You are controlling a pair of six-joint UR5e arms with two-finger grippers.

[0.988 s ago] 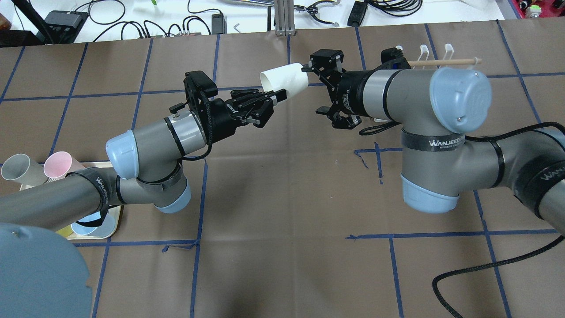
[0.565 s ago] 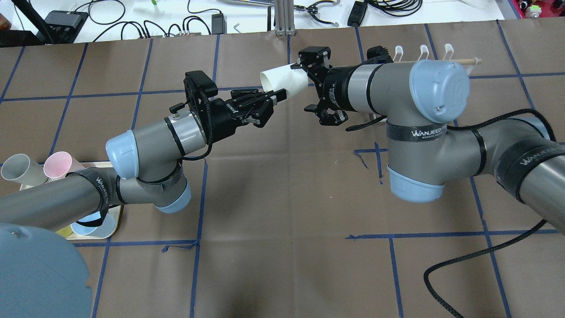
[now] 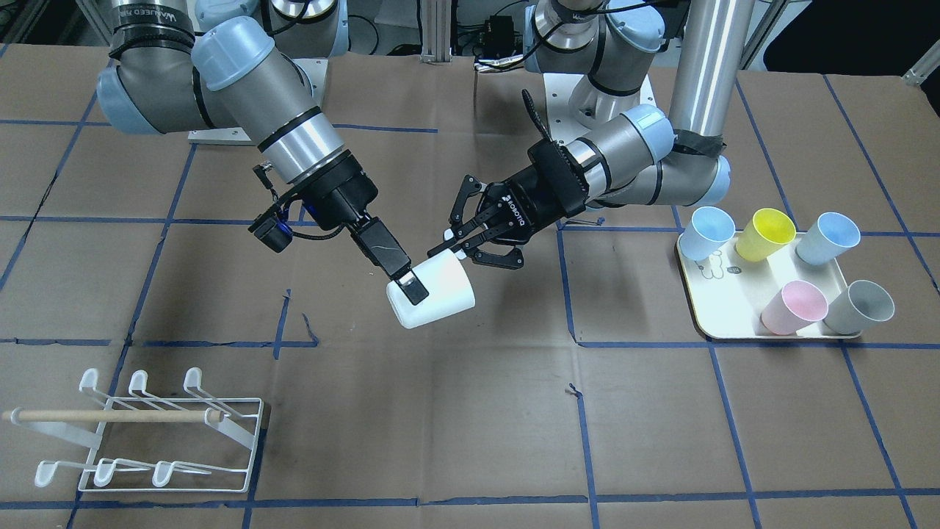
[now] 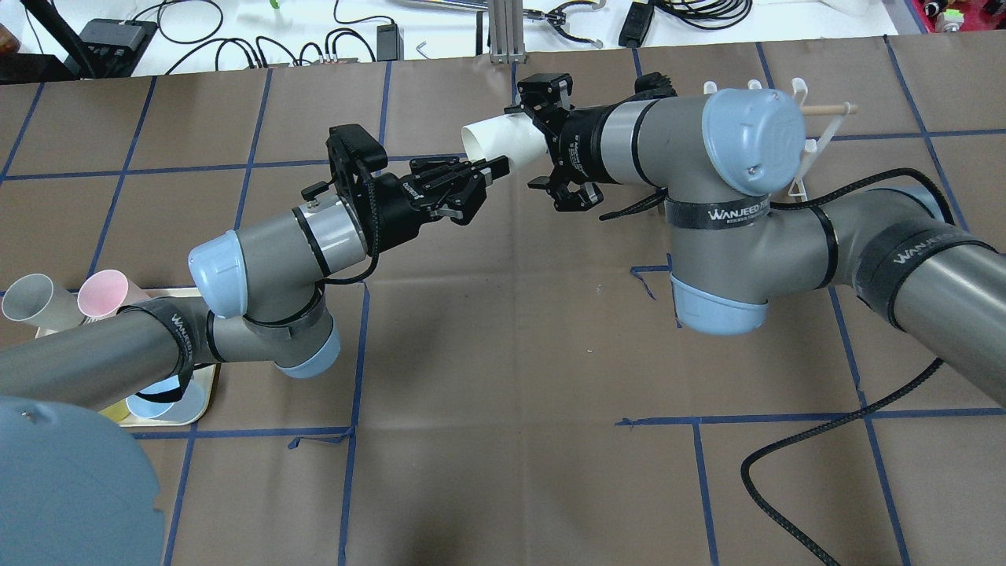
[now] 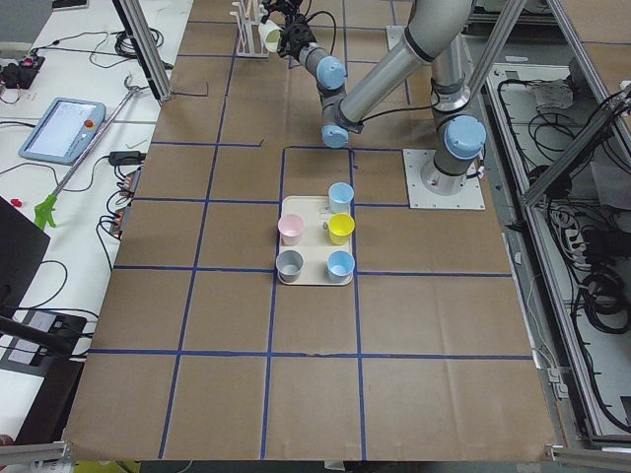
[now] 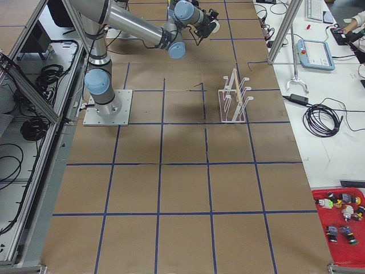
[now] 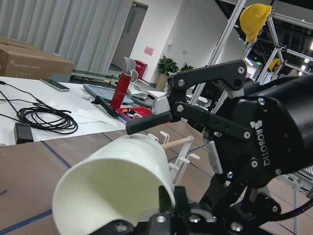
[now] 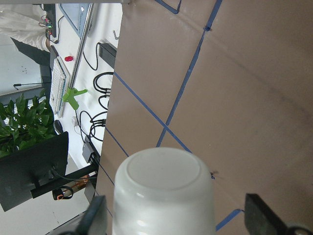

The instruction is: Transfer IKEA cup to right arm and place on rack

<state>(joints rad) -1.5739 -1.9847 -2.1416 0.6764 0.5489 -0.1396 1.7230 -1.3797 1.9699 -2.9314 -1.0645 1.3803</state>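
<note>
Gripping the rim of a plain white cup, the left gripper holds it sideways in the air over mid-table, with "ROBOTIQ" in white on its black body. The right gripper stands open, its fingers spread either side of the cup's flat base. The cup is glossy, tapered and unmarked. A black band on the right arm reads "WANJEED". The white wire rack sits far right, well apart from the cup. A cream tray carrying five coloured cups lies near left.
</note>
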